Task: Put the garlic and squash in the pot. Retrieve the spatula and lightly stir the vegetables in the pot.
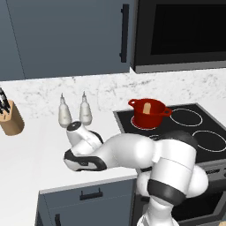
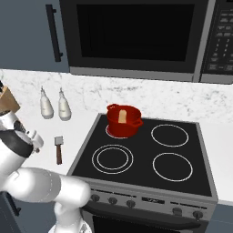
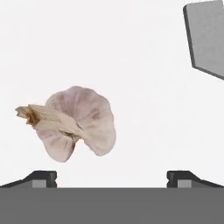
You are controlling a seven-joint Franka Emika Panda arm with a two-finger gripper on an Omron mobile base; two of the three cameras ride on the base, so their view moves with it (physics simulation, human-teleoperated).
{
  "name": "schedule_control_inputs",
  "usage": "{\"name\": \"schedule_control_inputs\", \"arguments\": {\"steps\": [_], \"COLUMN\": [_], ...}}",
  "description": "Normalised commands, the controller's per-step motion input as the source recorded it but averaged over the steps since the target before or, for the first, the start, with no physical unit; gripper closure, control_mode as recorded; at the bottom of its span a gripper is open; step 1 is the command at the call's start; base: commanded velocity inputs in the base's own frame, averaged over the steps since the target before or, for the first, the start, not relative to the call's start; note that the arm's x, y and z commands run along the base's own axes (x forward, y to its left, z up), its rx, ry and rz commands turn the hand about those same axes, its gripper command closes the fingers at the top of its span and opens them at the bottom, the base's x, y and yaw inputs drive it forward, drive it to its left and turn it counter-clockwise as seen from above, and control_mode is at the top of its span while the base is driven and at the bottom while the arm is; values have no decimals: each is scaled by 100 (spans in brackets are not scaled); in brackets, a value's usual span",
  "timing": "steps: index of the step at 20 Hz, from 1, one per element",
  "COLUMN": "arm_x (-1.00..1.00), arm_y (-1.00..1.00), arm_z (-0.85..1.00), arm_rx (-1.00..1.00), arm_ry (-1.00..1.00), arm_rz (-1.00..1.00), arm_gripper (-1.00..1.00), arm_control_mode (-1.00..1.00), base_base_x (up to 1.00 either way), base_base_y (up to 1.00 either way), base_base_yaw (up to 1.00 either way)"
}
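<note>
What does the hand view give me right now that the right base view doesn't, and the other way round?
Hand view: the garlic lying on the white counter, between and just ahead of the open gripper fingertips, untouched.

Right base view: the red pot on the stove's back-left burner with the squash standing in it, two shaker bottles by the wall, and the spatula's brown handle.

Both: the spatula's grey blade, at the hand view's upper right corner, and the counter.

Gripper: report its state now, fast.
Gripper: open, holding nothing; the garlic lies on the counter just ahead of its fingertips.
</note>
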Motion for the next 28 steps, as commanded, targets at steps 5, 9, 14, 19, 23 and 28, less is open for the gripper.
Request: {"name": "schedule_control_inputs", "arguments": {"steps": [5,9,14,19,23,28], "arm_x": [28,21,8,-6,-60,-71], "arm_y": [18,19,10,1,-27,-57], "arm_z": [-25,-22,-25,-13,22,61], "arm_rx": [0,0,0,0,4,10], "arm_ry": [1,0,1,2,-1,-10], "arm_rz": [1,1,1,0,0,0], "arm_gripper": [-100,-100,100,100,100,100], "arm_control_mode": [-100,-100,-100,-100,-100,-100], "base_base_x": [0,0,0,0,0,0], "base_base_y": [0,0,0,0,0,0], "base_base_yaw": [0,0,0,0,0,0]}}
